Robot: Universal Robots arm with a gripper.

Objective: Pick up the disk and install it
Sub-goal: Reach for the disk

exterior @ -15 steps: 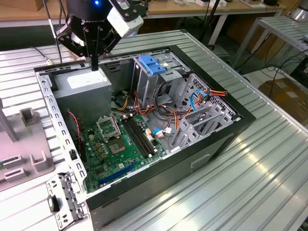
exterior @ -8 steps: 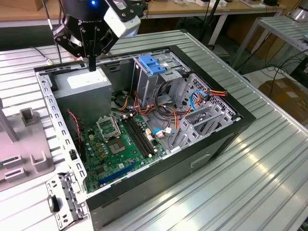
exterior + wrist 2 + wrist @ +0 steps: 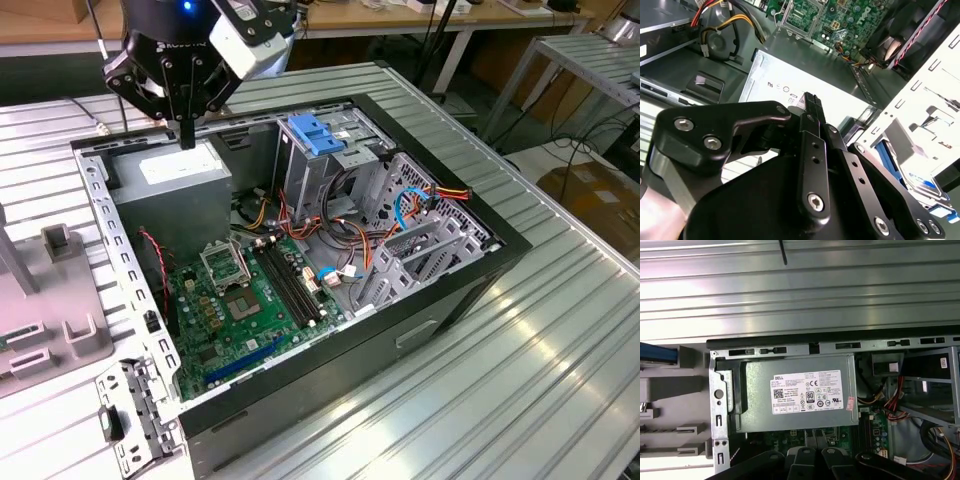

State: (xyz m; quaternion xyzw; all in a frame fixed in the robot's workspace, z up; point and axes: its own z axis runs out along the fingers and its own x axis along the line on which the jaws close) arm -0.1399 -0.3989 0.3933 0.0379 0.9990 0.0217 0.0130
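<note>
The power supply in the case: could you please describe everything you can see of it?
The power supply is a grey sheet-metal box with a white printed sticker on its upward face. It sits level in a corner of the open case, towards the exterior view's left, against the perforated frame, with the motherboard beside it. The end effector hangs above its far edge; contact cannot be told.

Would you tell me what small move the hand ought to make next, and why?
Probably shift sideways toward the silver-grey blue-railed disk: the shut hand hovers over the grey metal box with white sticker, holding nothing, and the disk lies outside the case.
</note>
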